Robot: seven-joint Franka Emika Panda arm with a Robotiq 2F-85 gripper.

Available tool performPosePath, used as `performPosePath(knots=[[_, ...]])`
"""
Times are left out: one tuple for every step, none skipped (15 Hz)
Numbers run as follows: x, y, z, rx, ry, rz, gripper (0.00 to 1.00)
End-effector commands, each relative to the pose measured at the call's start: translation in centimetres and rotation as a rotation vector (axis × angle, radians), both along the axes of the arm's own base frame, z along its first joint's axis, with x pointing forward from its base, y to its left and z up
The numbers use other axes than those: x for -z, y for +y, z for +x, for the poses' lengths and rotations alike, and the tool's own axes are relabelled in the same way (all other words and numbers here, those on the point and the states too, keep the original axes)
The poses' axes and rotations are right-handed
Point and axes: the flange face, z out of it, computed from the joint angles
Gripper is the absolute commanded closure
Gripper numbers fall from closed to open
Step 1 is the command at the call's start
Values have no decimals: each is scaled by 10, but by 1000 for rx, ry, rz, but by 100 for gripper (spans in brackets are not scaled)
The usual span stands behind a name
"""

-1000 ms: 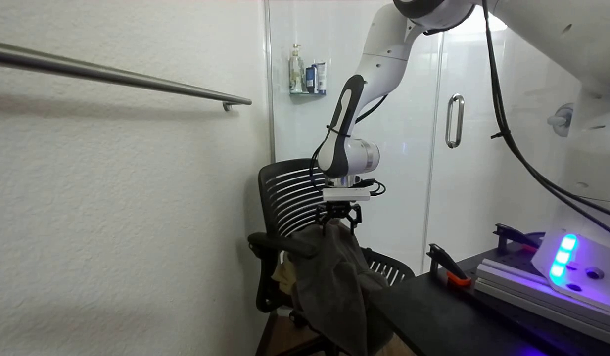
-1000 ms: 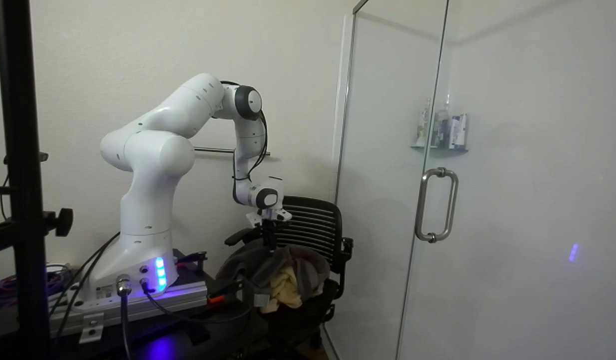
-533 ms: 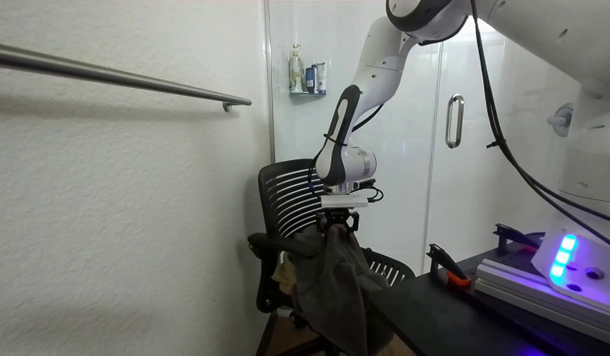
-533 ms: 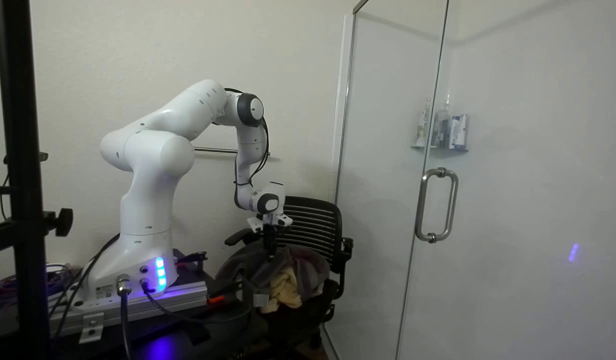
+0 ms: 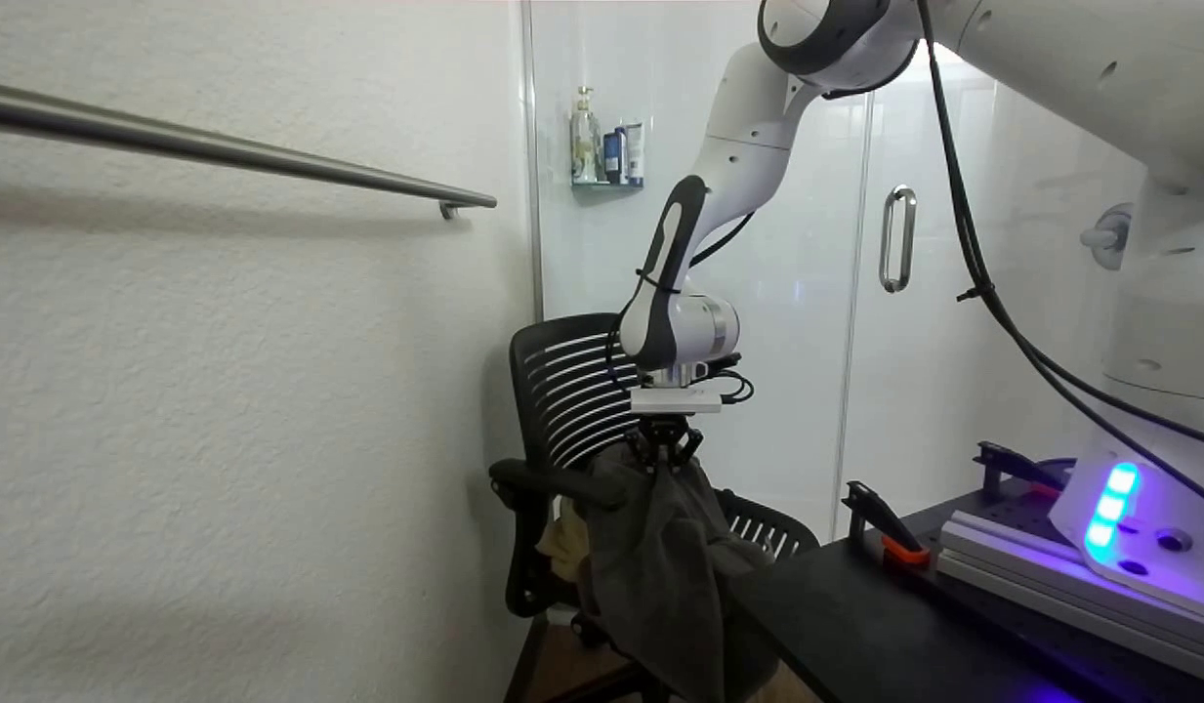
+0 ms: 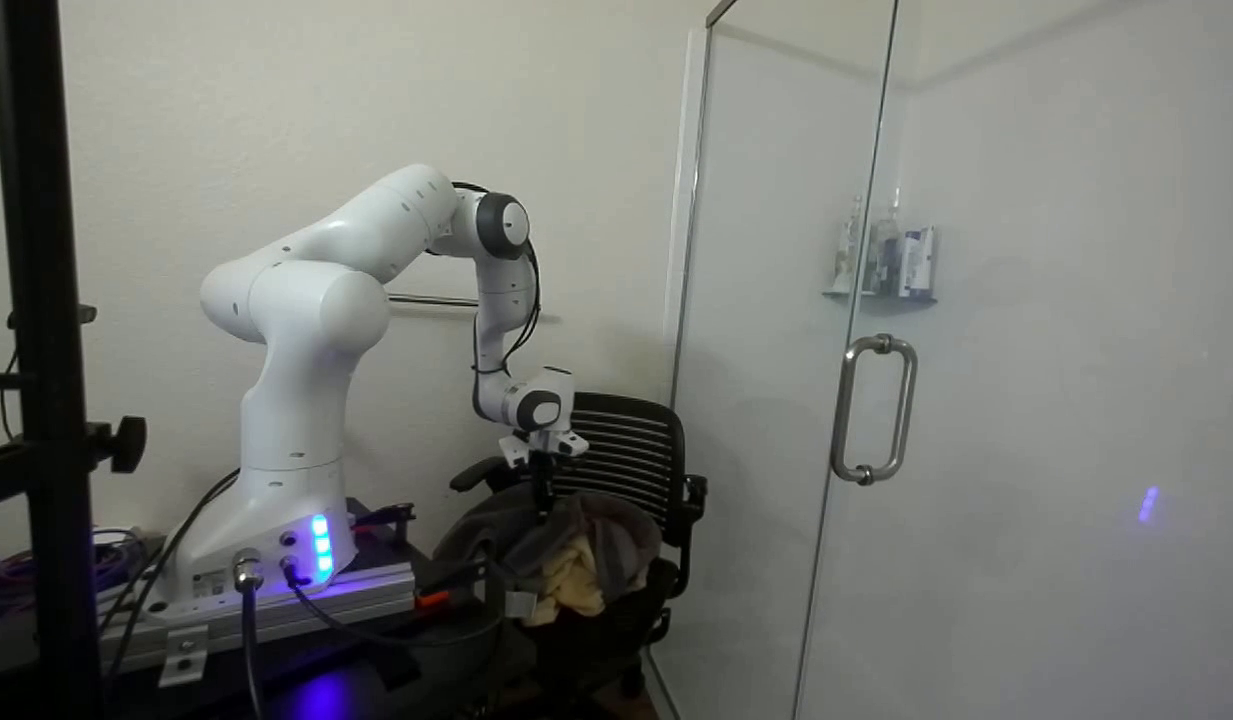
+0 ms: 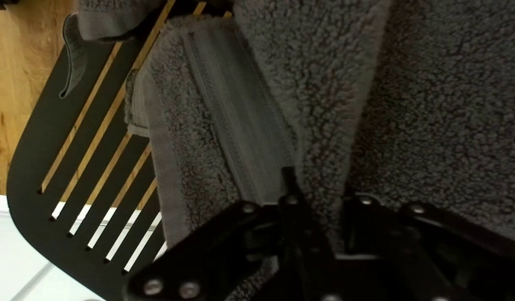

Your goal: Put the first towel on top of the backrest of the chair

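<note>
The grasp is the step in hand, by the look of it: the pincer [image 5: 666, 467] is at the top of the gray towel [image 5: 650, 576], its fingers [image 7: 290, 179] standing narrow, and a fold of the cloth fills the gap between them in the wrist view. I take that for a pinch on the towel; how firm, I can't tell.

The towel lies low in the chair [image 6: 631, 455], in the lower middle of the frame in an exterior view, heaped against a yellow cloth [image 6: 573, 580] and hanging just beside the table [image 5: 855, 615]. The backrest [image 5: 574, 389] rises to its upper left there. Next should come a straight lift, high enough to bring the trailing end past the armrest [image 5: 558, 483], then a carry to the backrest's top edge; the yellow cloth might drag along.

The hanging part points down, its length running from the pincer to the bottom of the frame, leaning slightly right. In the wrist view the pinched fold runs nearly upright. The rest is too crumpled to show one long axis.
</note>
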Motion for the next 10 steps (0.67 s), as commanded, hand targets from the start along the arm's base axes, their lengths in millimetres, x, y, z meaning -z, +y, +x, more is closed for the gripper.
performPosePath(knots=[[3, -7, 6, 30, 28, 6, 100], [2, -7, 6, 34, 39, 13, 100], [0, -8, 6, 44, 53, 13, 100], [-6, -10, 6, 45, 78, 30, 99], [-12, -11, 6, 39, 84, 55, 99], [-24, -15, 6, 43, 77, 68, 99], [-37, -20, 5, 57, 68, 72, 99], [-51, -26, 4, 63, 48, 83, 99], [-67, -33, 3, 67, 22, 98, 99], [-84, -41, 0, 73, -6, 106, 99]])
